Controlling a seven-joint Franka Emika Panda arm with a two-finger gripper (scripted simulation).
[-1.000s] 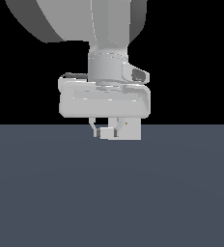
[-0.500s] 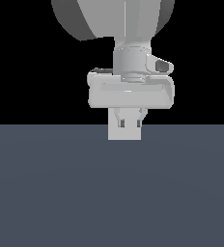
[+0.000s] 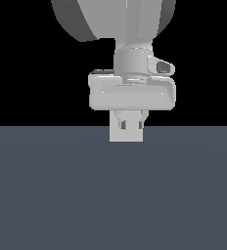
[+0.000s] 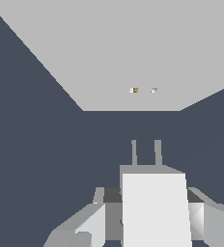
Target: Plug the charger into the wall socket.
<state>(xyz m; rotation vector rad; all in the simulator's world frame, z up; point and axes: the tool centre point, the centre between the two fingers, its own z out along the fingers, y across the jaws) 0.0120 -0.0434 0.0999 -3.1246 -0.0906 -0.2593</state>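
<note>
- Fingers [image 4: 97, 223] of the gripper [image 4: 152, 217] are seen clamped on both sides of the charger [image 4: 155, 212].
- Two prongs [image 4: 145, 152] are shown projecting from the charger's far end, aimed at the wall socket [image 4: 133, 58].
- Two small brownish holes [image 4: 144, 90] are seen in the socket plate, apart from the prong tips.
- Dark grey floor [image 3: 110, 195] is visible beneath the gripper [image 3: 130, 124] and the socket [image 3: 126, 135] in the exterior view.

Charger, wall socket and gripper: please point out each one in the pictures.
charger [image 4: 155, 212]: wrist view, on its flat top face.
wall socket [image 4: 114, 48]: wrist view, on the bare plate beside its two holes.
gripper [image 3: 130, 126]: exterior view, between the fingertips.
</note>
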